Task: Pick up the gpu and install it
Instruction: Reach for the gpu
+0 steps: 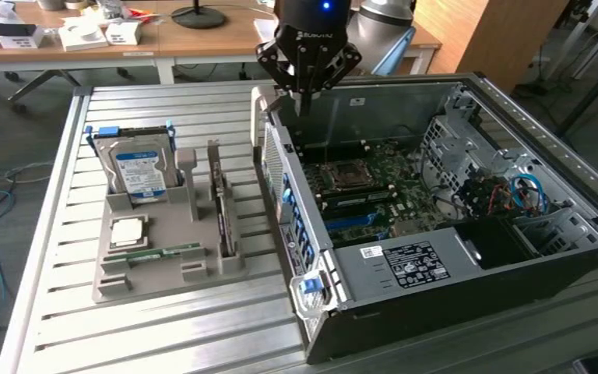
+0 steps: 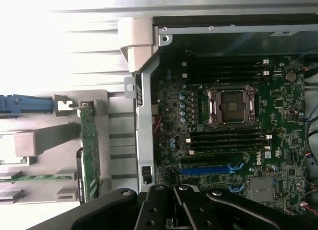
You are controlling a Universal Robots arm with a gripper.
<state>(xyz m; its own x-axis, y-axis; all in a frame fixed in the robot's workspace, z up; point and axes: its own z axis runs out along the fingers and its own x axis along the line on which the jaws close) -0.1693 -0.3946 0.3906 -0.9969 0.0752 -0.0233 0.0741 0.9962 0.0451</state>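
The gpu [image 1: 219,201] is a thin dark card standing on its edge in a slot of the grey holder [image 1: 164,273], between the hard drive and the computer case. In the wrist view the gpu [image 2: 90,150] appears edge-on as a narrow green strip. My gripper [image 1: 301,107] hangs shut and holds nothing, above the far end of the open case's near wall, well behind the gpu. My gripper [image 2: 174,190] sits away from the blue expansion slot [image 2: 208,169].
The open computer case [image 1: 403,265] lies on its side on the slatted metal table [image 1: 174,335]. The holder also carries a hard drive [image 1: 138,167], a processor chip [image 1: 128,231] and a green memory stick [image 1: 159,253]. A cluttered wooden desk [image 1: 205,39] stands behind.
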